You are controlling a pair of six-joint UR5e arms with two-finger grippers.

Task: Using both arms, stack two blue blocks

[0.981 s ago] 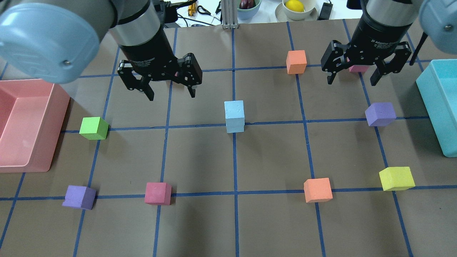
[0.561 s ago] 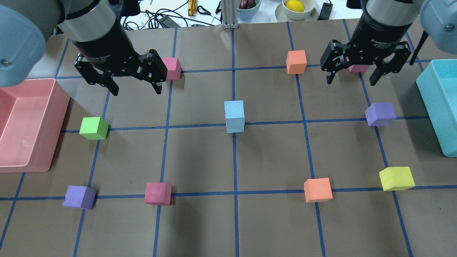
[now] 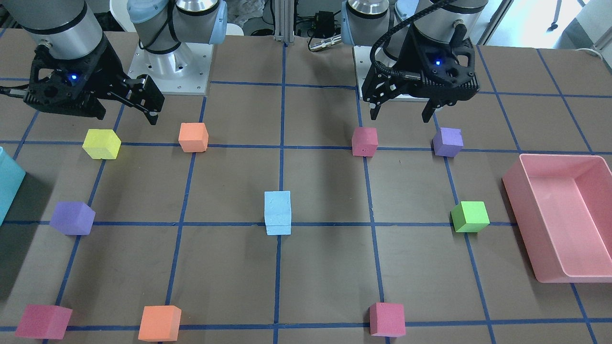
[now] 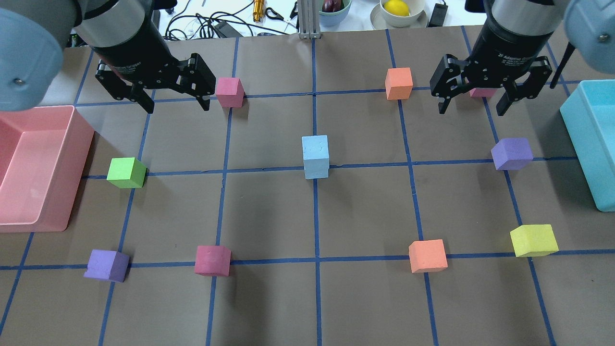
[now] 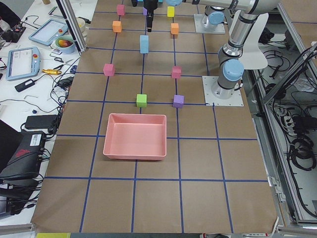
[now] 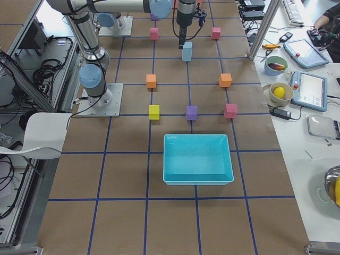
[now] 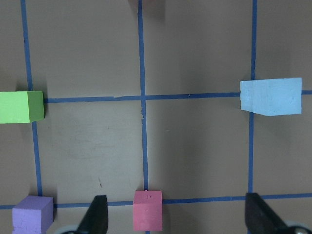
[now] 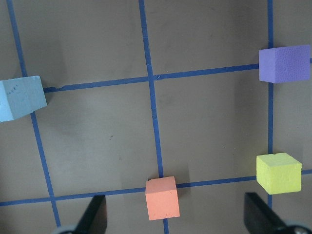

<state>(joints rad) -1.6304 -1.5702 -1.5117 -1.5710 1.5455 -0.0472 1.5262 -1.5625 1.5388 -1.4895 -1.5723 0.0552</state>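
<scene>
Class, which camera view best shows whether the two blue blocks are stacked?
The front-facing view: the blue blocks stand near, unhidden, with the seam between them plain. Overhead shows much less. The side views show them far and small; the wrist views show no clear seam.

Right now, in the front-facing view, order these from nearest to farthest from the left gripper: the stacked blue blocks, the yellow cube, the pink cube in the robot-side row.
1. Nearest: pink cube, robot-side row, just off the left gripper.
2. Then the blue blocks, stacked mid-table.
3. Farthest: yellow cube, across on the robot's right side.
</scene>
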